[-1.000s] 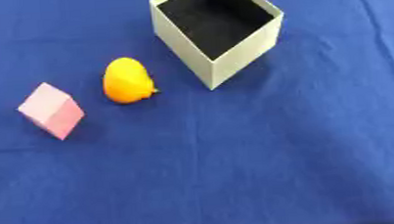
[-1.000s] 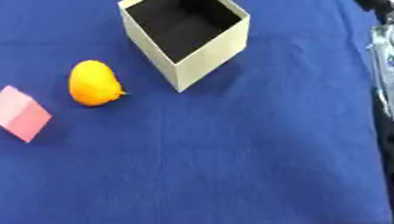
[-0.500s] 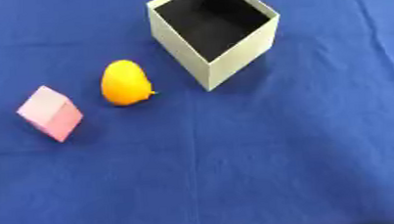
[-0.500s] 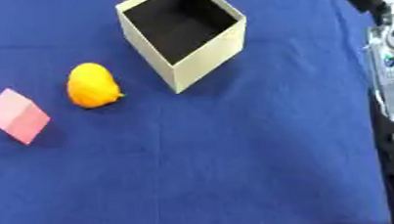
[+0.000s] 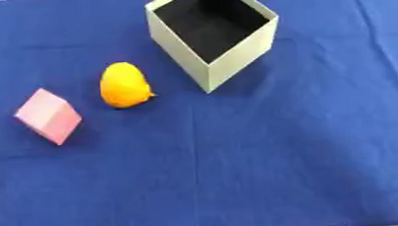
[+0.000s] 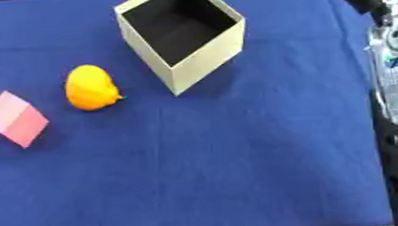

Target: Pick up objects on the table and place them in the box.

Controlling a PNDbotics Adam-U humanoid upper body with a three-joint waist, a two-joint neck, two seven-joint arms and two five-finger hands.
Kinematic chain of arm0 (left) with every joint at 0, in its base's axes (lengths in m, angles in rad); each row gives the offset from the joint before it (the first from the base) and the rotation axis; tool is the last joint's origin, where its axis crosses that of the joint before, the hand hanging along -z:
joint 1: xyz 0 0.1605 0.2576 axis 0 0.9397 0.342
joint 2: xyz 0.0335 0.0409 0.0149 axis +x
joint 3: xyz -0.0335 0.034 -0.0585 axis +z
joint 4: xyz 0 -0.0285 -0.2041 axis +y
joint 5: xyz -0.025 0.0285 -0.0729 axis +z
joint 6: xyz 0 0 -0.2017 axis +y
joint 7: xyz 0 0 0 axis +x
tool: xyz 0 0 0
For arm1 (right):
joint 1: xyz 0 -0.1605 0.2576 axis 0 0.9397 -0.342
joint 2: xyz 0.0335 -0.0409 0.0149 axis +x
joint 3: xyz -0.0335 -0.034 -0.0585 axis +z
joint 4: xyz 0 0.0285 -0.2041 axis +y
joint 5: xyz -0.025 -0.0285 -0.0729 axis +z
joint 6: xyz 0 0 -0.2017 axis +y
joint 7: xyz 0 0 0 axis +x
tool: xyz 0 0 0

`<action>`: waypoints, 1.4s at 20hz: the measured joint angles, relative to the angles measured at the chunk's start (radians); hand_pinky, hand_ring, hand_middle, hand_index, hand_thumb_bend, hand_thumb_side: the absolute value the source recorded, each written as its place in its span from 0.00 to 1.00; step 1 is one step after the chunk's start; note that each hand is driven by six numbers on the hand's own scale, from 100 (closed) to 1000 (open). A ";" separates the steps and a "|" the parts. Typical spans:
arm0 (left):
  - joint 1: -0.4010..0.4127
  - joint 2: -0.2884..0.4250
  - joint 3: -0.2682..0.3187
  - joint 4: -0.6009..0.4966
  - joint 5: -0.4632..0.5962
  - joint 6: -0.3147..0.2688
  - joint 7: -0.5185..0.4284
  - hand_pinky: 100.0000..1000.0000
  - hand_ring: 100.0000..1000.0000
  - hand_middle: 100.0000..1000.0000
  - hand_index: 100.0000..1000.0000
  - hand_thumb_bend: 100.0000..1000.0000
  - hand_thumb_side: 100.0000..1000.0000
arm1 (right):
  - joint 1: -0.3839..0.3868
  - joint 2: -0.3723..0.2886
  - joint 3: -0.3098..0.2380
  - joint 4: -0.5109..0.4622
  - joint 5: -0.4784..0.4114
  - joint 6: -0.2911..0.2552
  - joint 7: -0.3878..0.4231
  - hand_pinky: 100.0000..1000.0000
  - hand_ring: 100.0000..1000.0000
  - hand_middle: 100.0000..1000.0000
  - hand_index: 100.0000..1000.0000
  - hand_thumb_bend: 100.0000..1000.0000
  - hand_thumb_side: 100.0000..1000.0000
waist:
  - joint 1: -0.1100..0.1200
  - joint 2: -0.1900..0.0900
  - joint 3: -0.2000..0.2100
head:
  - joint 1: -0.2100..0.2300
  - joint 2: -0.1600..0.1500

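Blue cloth (image 5: 265,150) | box (image 5: 234,58), orange fruit (image 5: 124,85), pink block (image 5: 49,115) unmoved | arm seen at right edge

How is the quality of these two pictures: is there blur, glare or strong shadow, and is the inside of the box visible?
Left eye view: soft all over, edges of the pink block and orange object slightly blurred; no glare; faint shadows only. Right eye view: equally soft; the box interior is dark, nothing shows in it; the equipment at the right edge is blurred.
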 measured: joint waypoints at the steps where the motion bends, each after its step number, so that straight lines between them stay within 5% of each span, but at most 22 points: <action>1: -0.003 0.006 -0.007 0.008 -0.007 -0.015 -0.029 0.75 0.75 0.76 0.90 0.46 0.92 | 0.000 0.000 0.000 0.000 0.000 0.000 0.001 0.88 0.97 0.61 0.89 0.00 0.64 | 0.000 0.000 0.000 | 0.000 0.000; 5: -0.004 0.029 -0.012 0.034 -0.043 -0.124 -0.151 0.77 0.79 0.79 0.92 0.69 0.94 | -0.001 0.000 0.001 0.000 0.000 -0.001 0.004 0.88 0.97 0.61 0.89 0.00 0.64 | 0.002 0.000 0.001 | -0.001 0.000; 13: 0.012 0.063 0.032 0.082 -0.102 -0.306 -0.258 0.83 0.84 0.83 0.96 0.86 0.97 | -0.001 0.000 0.001 0.000 0.000 -0.001 0.005 0.88 0.97 0.61 0.88 0.00 0.63 | 0.002 0.000 0.007 | -0.009 -0.001; 21: 0.014 0.096 0.037 0.151 -0.073 -0.444 -0.357 0.87 0.87 0.87 1.00 0.76 0.72 | -0.002 0.000 0.001 0.001 0.000 0.000 0.006 0.88 0.97 0.61 0.88 0.00 0.63 | 0.000 0.000 0.007 | -0.009 -0.002; 28: -0.014 0.108 0.011 0.212 -0.042 -0.446 -0.358 0.87 0.88 0.88 1.00 0.64 0.64 | -0.008 0.000 0.001 0.006 0.000 -0.001 0.006 0.88 0.98 0.61 0.88 0.00 0.64 | -0.002 0.000 0.000 | -0.006 -0.007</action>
